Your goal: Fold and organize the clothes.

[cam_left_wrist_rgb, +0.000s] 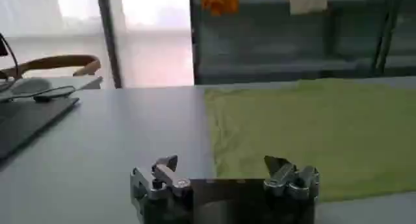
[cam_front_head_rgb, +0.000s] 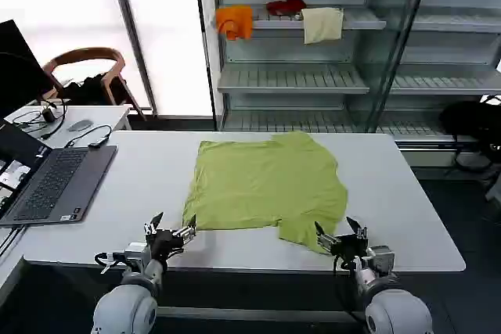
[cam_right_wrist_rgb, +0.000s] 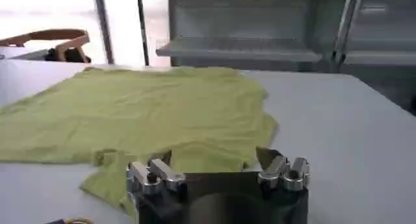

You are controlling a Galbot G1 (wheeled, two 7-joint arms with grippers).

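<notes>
Laptop (cam_front_head_rgb: pixel 55 181): far left on the table (cam_front_head_rgb: pixel 141 193), well clear.
Left claw (cam_front_head_rgb: pixel 171 234): spread, poised at the shirt's near-left corner.
Shirt (cam_front_head_rgb: pixel 266 185): mid-table, flat; thin, light, floppy, so pinch the hem corners.
Right claw (cam_front_head_rgb: pixel 342 237): spread, at the rumpled near-right sleeve.
Room: bare table on the right side.

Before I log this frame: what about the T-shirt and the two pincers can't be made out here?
- T-shirt: small print not visible, head view; far edge blurred, left wrist view.
- Near sleeve's edge: hidden behind right pincer.
- Left pincer: body cut off by the frame edge.
</notes>
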